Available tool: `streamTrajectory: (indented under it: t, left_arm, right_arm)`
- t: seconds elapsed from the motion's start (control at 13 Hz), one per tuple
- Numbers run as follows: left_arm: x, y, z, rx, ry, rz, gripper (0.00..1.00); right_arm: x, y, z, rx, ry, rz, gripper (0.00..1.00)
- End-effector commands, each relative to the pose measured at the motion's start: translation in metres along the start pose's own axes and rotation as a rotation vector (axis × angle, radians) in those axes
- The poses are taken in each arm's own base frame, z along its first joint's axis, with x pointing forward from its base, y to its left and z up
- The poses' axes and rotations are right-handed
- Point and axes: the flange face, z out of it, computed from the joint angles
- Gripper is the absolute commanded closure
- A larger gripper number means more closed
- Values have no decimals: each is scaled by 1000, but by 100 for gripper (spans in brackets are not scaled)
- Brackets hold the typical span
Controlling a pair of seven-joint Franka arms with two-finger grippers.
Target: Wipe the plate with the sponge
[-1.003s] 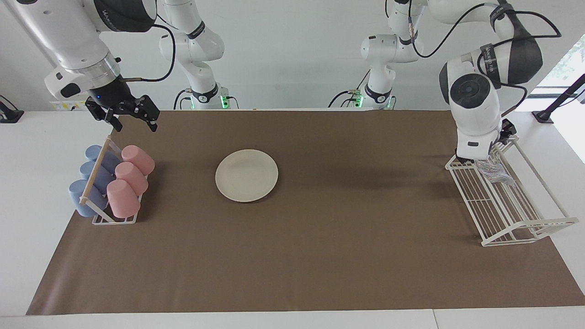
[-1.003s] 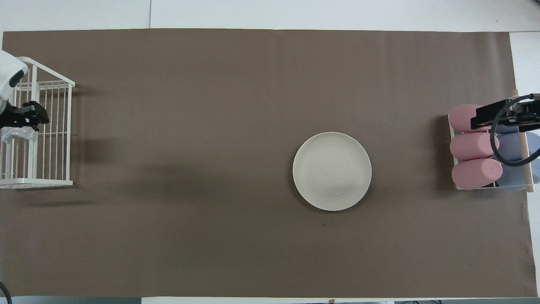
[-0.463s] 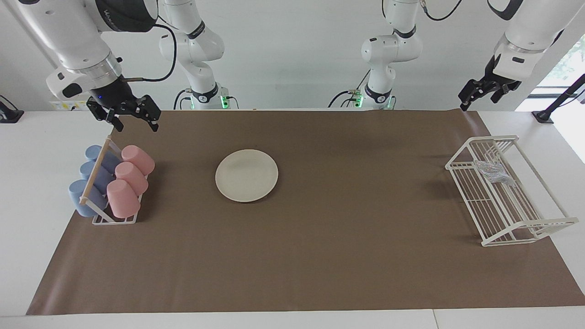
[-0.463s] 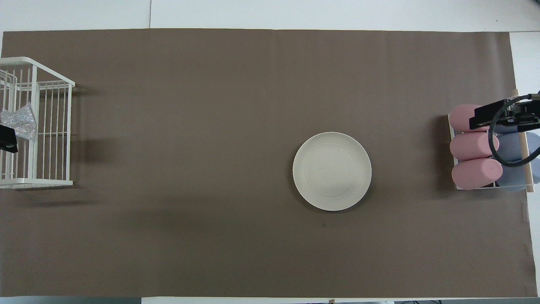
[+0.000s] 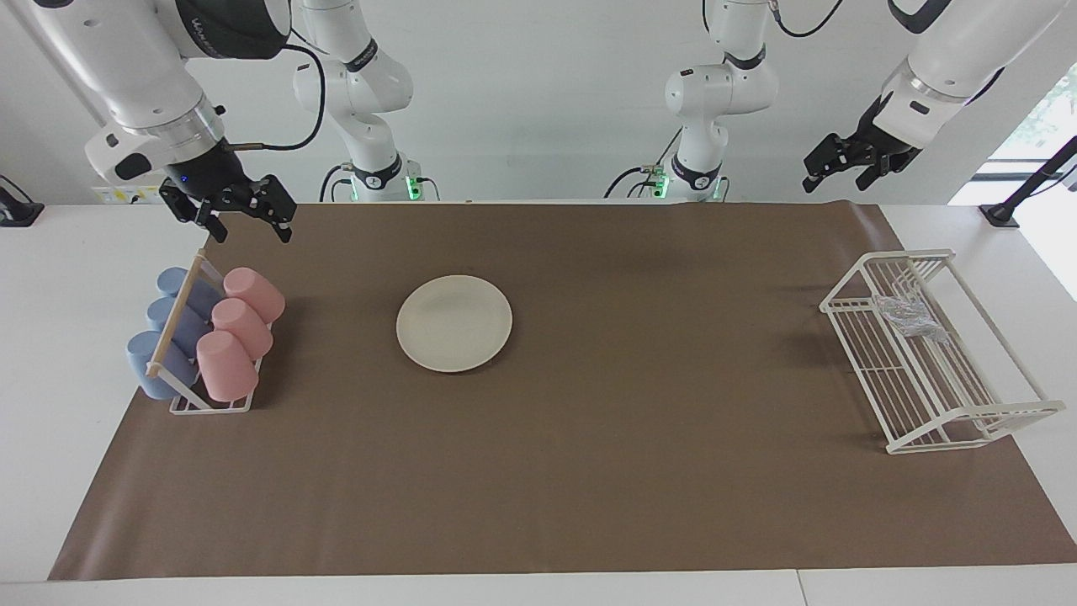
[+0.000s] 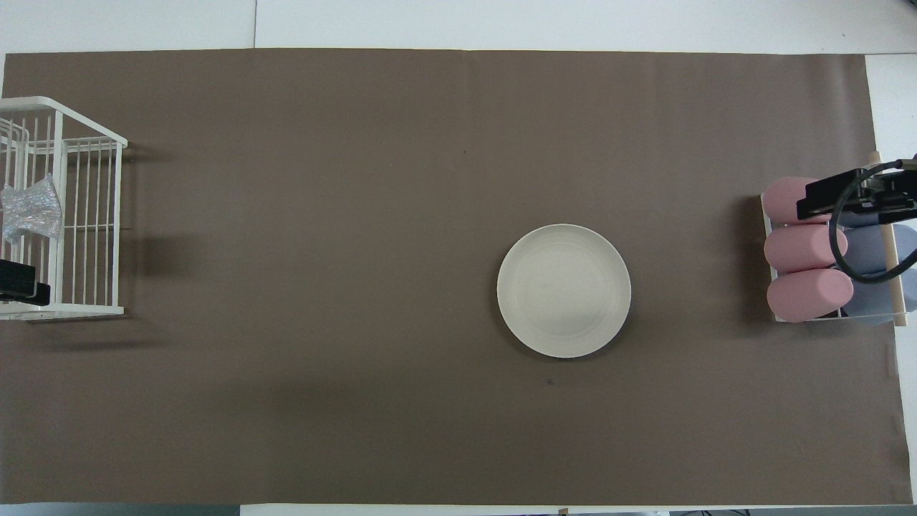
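Observation:
The cream-white plate (image 5: 454,322) (image 6: 564,290) lies flat on the brown mat, toward the right arm's end. The silvery wrinkly sponge (image 5: 909,316) (image 6: 30,209) sits inside the white wire rack (image 5: 968,417) (image 6: 86,309) at the left arm's end. My left gripper (image 5: 835,181) (image 6: 18,287) hangs high above that rack's end, open and empty, well clear of the sponge. My right gripper (image 5: 248,227) (image 6: 852,199) waits in the air over the cup rack, open and holding nothing.
A small rack (image 5: 210,406) at the right arm's end holds pink cups (image 5: 236,332) (image 6: 806,249) and blue cups (image 5: 168,328) on their sides. The brown mat (image 5: 589,471) covers most of the white table.
My left arm rose out of the wire rack, away from the sponge, and swung up. The sponge stayed in the rack. The right arm has not moved.

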Motion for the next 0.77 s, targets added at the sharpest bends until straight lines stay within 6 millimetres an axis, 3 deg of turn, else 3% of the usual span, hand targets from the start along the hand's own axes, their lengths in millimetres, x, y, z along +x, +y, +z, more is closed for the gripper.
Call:
streamTrajectory:
  t: [0.0,0.23,0.39,0.46,0.69]
  left_arm:
    - [23,-5,-7,-2,9,-2,0]
    - [45,-1,-30,34,4,0,0]
    - [63,-3,-31,41,-31,-4,0]
    - [59,3,-34,41,-19,6,0]
    - [65,4,-4,36,-33,12,0]
  right_arm:
    - [-6,-2,-2,-19,0,-10,0]
    - [-6,-2,-2,-19,-1,-10,0]
    - [-6,-2,-2,-19,-1,-7,0]
    - [-6,-2,-2,-19,-1,-7,0]
    - [-6,-2,-2,-19,0,-7,0]
